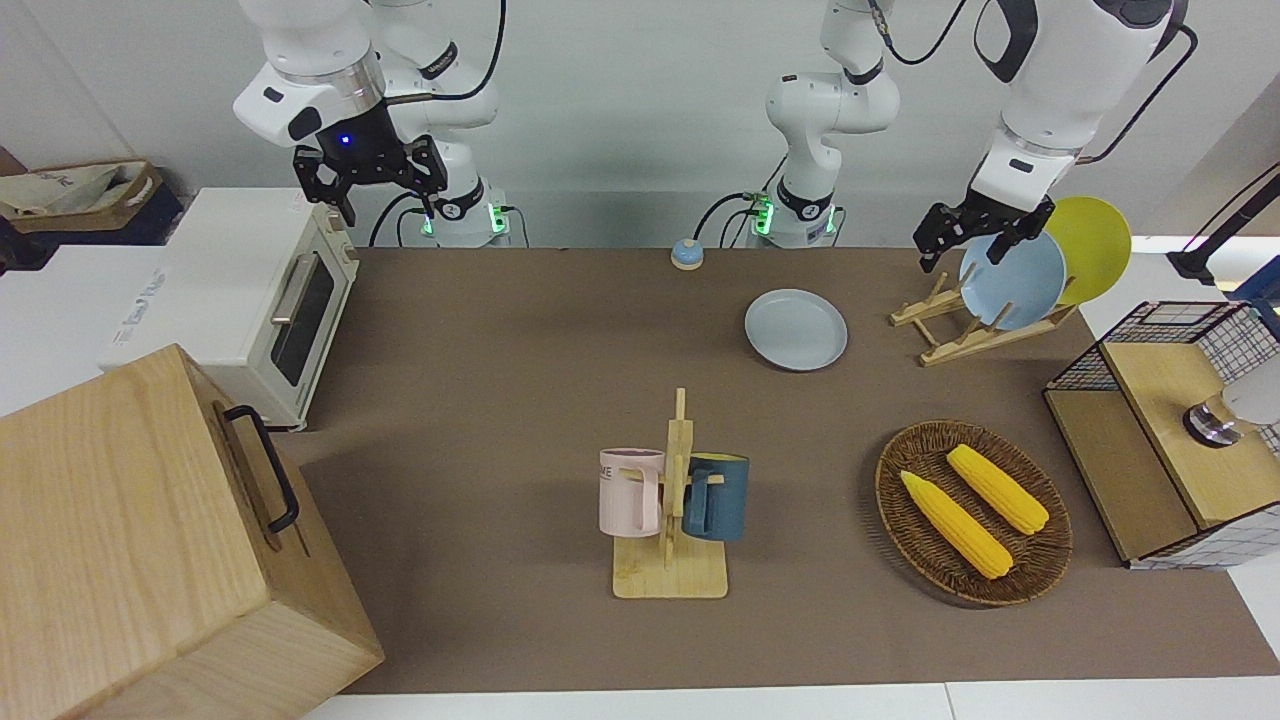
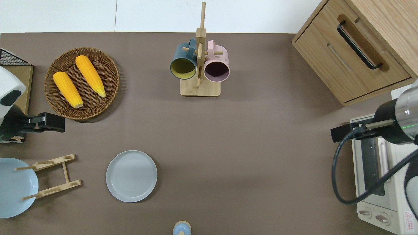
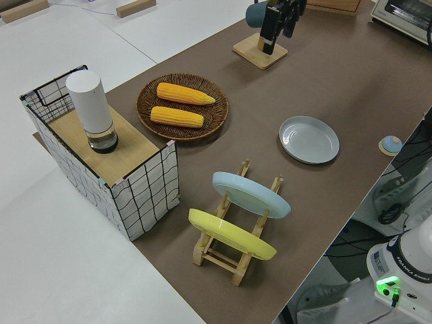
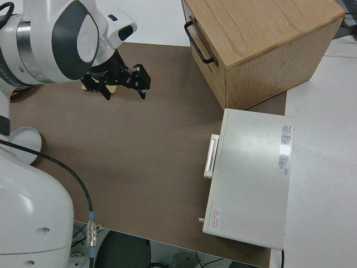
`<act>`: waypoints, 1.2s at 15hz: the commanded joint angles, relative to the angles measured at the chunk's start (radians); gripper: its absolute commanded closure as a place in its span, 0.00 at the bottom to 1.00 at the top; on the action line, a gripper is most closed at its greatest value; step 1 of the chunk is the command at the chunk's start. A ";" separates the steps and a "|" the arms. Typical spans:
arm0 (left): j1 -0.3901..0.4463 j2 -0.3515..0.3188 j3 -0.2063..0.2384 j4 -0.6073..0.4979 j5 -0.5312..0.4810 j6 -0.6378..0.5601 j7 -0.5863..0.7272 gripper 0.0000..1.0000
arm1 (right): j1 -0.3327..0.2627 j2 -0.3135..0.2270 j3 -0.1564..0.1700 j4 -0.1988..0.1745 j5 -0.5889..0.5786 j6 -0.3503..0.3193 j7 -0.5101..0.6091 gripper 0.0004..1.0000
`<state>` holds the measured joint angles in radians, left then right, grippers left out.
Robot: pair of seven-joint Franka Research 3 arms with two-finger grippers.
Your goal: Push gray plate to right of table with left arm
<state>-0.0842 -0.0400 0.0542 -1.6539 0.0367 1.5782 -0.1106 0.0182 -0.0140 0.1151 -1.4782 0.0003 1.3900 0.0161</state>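
arms: glossy white, black joint caps | cables: black | bases: green lights

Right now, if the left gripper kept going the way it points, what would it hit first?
Likely bare table between the dish rack and the corn basket; the left gripper points down, though depth is unclear.

The gray plate (image 1: 796,329) lay flat on the bench (image 1: 500,400), untouched, beside a wooden rack (image 1: 965,325) holding a blue plate (image 1: 1015,285) and a yellow plate (image 1: 1095,240) on edge. The left hand (image 1: 985,240) hung in the air by the blue plate, fingers apart and holding nothing. The right arm was parked, its hand (image 1: 370,180) open. Farther from the robots stood a mug stand (image 1: 672,520) and a basket (image 1: 975,515) with two corn cobs.
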 commanded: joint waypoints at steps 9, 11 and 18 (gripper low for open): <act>-0.002 0.008 0.012 0.014 -0.023 -0.021 0.005 0.00 | -0.020 -0.003 0.017 0.009 0.006 -0.016 0.011 0.02; -0.005 0.009 0.009 0.003 -0.023 -0.021 0.005 0.00 | -0.020 -0.003 0.017 0.009 0.006 -0.016 0.013 0.02; -0.009 0.000 -0.004 -0.087 -0.030 -0.026 -0.011 0.00 | -0.020 -0.003 0.015 0.009 0.006 -0.016 0.013 0.02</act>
<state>-0.0868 -0.0230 0.0499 -1.6807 0.0230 1.5574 -0.1120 0.0182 -0.0140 0.1151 -1.4782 0.0003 1.3900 0.0161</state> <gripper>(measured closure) 0.000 0.013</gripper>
